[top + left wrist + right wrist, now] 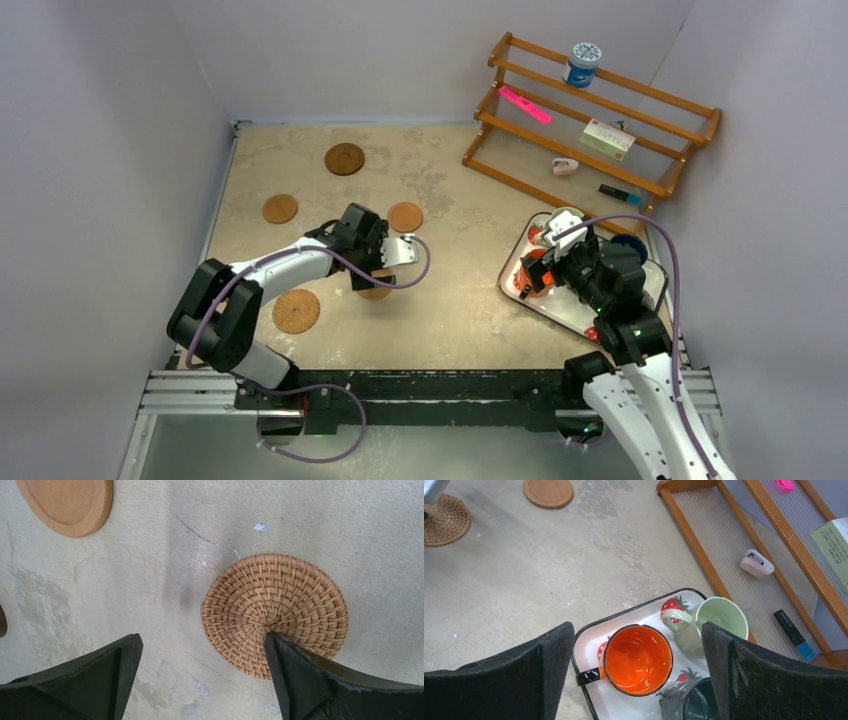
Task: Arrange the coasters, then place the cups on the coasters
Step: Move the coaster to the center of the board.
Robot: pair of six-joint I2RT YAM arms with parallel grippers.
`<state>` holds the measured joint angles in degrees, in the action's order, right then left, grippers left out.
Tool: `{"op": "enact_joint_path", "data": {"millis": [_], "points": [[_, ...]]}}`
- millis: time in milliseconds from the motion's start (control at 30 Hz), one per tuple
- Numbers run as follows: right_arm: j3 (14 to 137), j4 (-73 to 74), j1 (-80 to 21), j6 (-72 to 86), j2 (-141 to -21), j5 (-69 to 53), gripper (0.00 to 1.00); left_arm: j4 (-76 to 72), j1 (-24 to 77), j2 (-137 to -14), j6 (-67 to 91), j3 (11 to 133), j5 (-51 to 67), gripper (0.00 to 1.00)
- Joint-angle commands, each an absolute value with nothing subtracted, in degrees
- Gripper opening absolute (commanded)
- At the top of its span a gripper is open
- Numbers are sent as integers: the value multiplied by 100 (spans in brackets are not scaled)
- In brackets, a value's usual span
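My left gripper (pixel 388 262) (pixel 201 640) hangs open low over the table. Its right finger (pixel 300 675) overlaps a woven round coaster (pixel 274 600) (pixel 373 292); nothing sits between the jaws. Other coasters lie apart: a bigger woven one (pixel 296 311), two small flat ones (pixel 280 208) (pixel 405 216) and a dark wooden one (pixel 344 158). My right gripper (pixel 545 262) (pixel 638 630) is open above the strawberry tray (pixel 589 635), straddling the orange cup (pixel 638 659). A pale green cup (pixel 711 622) and a dark grey-teal cup (pixel 694 702) stand beside it.
A wooden stepped rack (pixel 590 115) at the back right carries a blue-and-white tub (pixel 581 63), a pink strip (pixel 525 104) and a small box (pixel 608 139). Grey walls close in the table on three sides. A dark blue cup (pixel 628 243) shows behind my right arm.
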<state>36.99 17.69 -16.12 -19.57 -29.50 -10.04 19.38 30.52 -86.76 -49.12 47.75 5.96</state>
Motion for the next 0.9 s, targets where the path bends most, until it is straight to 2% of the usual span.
{"op": "enact_joint_path", "data": {"millis": [0,167,267,400,567,867], "points": [[3714,1707,-1635,-2003,-2944,-1046,99,2071,3077,-8478,-5101,4672,633,100],[3715,1705,-1635,-2008,-2935,-1044,99,2162,3076,-8360,-5154,4598,668,100],[3713,1705,-1635,-2012,-2930,-1046,99,1726,3067,-8254,-4865,4651,373,100],[3716,1714,-1635,-1995,-2922,-1055,99,1400,2682,-8036,-4390,5116,210,100],[3717,1720,-1637,-1994,-2909,-1072,99,2120,2056,-7717,-4623,5691,410,100],[3721,1714,-1641,-1996,-2962,-1085,99,3601,1802,-6896,-5490,4957,-303,100]]}}
